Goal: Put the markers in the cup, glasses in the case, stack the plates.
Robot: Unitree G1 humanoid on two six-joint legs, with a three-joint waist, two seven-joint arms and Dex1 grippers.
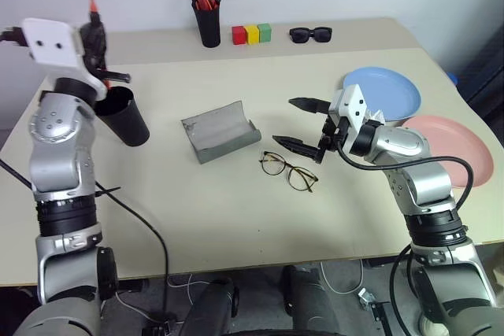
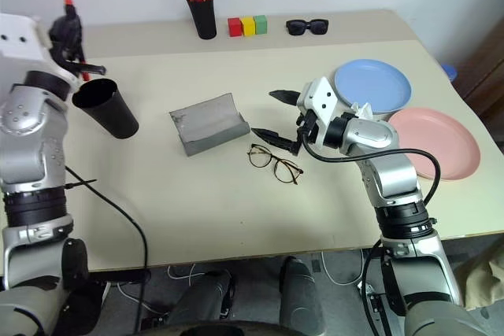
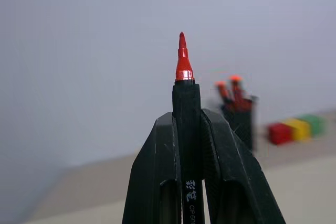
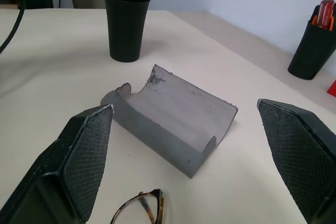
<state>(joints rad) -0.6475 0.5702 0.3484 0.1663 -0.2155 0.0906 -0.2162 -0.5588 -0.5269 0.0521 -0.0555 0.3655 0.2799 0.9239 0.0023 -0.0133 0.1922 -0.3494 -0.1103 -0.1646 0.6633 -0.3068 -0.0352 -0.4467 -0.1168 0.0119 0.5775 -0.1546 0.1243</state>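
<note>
- Red slim marker is pinched upright in the left tool, above the wide black plastic cup.
- Right tool is spread wide near the thin wire-frame glasses.

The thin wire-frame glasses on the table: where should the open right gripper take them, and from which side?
Probably at the bridge between the two lenses, coming straight down from above. The thin dark wire-frame glasses lie flat on the beige table, clear of the open grey case. The open right gripper hovers just beyond them; the bridge keeps its fingers off the lenses.
</note>
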